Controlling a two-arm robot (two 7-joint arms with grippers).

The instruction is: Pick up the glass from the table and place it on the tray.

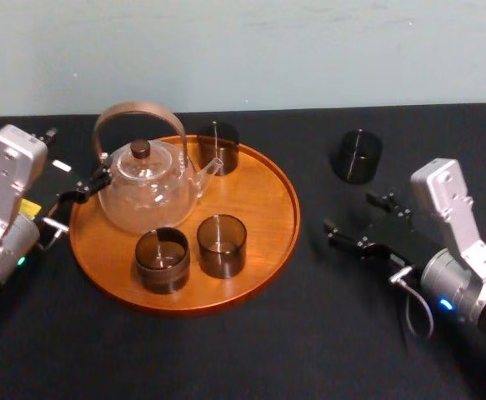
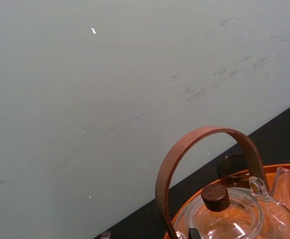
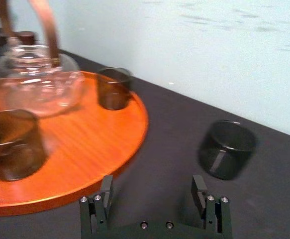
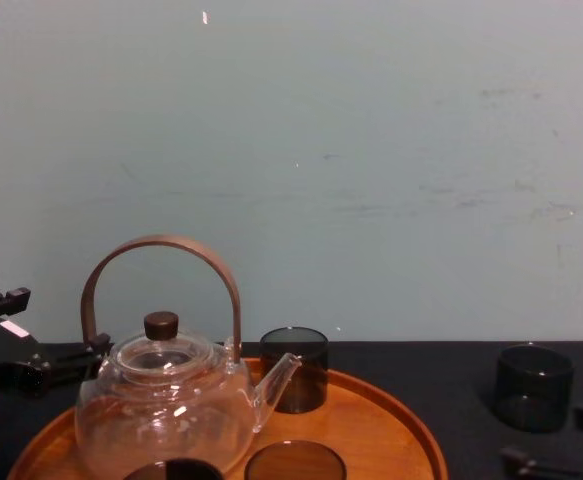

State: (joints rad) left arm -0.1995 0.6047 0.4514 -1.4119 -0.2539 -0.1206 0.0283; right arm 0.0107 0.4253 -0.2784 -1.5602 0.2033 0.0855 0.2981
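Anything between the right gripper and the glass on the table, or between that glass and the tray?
Nothing visible. Bare table lies between the open right gripper and the glass, and from glass to tray. Left gripper sits by the teapot.

The smoky cylindrical glass cup [image 4: 294, 463] at the front of the round orange-brown wooden tray [image 4: 381, 430] is cut by the chest view's lower edge; the clear glass teapot [image 3: 35, 82] is blurred in the right wrist view.
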